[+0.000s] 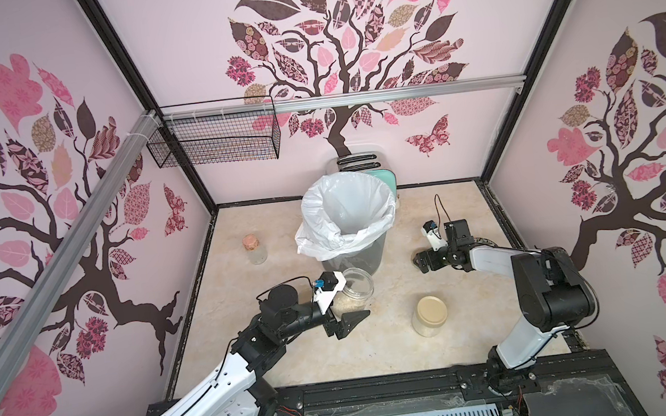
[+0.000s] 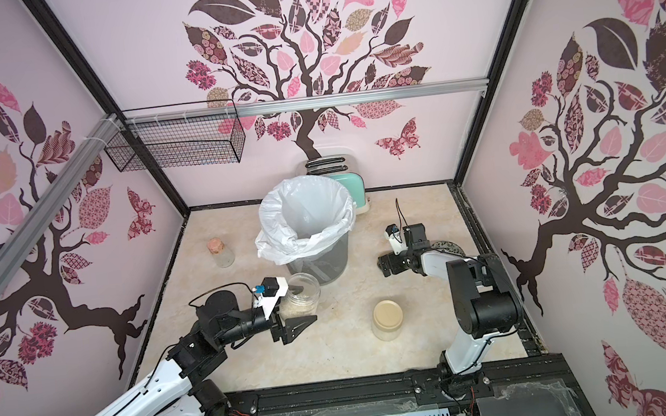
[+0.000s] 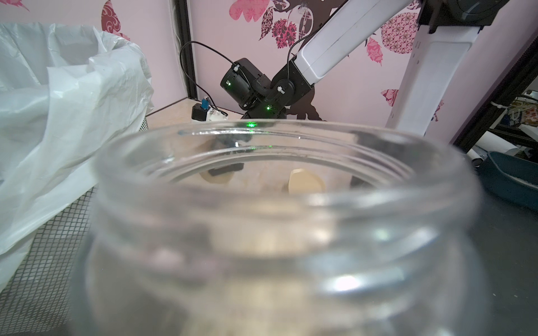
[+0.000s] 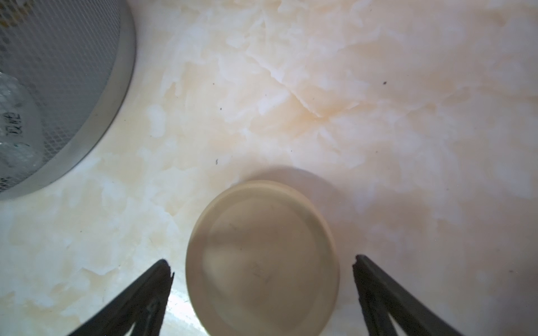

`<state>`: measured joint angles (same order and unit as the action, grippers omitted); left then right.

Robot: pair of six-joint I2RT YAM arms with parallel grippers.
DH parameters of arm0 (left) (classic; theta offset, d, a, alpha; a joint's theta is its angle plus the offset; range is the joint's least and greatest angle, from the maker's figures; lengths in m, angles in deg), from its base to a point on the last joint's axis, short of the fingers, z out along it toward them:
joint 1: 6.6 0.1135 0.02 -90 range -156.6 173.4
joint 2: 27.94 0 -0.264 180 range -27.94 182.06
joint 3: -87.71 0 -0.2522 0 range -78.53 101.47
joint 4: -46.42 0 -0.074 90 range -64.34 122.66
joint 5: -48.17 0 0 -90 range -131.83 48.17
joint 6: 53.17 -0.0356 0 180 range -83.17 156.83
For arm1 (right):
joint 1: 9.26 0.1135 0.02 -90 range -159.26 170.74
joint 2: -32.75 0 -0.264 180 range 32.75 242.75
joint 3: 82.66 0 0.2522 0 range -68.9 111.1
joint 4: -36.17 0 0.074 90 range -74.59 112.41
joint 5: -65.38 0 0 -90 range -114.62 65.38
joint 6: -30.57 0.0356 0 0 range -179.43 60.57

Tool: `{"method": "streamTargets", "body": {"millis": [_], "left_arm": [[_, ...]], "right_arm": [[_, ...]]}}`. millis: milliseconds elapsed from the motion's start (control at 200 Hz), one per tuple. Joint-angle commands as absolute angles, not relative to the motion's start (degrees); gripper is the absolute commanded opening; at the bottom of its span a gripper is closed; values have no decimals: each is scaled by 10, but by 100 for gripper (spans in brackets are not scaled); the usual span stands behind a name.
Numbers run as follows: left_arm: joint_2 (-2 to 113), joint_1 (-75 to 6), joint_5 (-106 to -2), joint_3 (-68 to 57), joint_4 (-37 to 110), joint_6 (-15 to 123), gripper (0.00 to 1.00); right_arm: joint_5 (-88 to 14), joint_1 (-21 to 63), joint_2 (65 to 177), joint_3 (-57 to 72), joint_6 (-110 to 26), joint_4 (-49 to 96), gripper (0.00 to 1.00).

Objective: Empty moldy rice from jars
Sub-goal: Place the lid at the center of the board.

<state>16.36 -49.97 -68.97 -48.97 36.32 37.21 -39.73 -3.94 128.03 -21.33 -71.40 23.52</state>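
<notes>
The moldy rice (image 1: 342,303) is lying low in the open jar (image 1: 353,286), just below centre in both top views, just beside the mesh bin (image 1: 365,258). My left hand (image 1: 351,309) is pinching that jar, one finger hidden. I am worrying about the tip: smooth glass could be slipping as it tilts, and grains could be landing on the tabletop (image 1: 294,346) if the mouth is not clearing the loose bag (image 1: 344,212). My right hand (image 4: 262,266) is hanging spread around the lid (image 4: 263,232); a careless swing could knock it.
</notes>
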Motion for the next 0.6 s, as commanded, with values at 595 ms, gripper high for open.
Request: {"method": "streamTargets", "body": {"millis": [595], "left_arm": [[153,-497,-689,-454,393,364,49]], "right_arm": [[-415,-18,1021,-133,-689,120,94]]}}
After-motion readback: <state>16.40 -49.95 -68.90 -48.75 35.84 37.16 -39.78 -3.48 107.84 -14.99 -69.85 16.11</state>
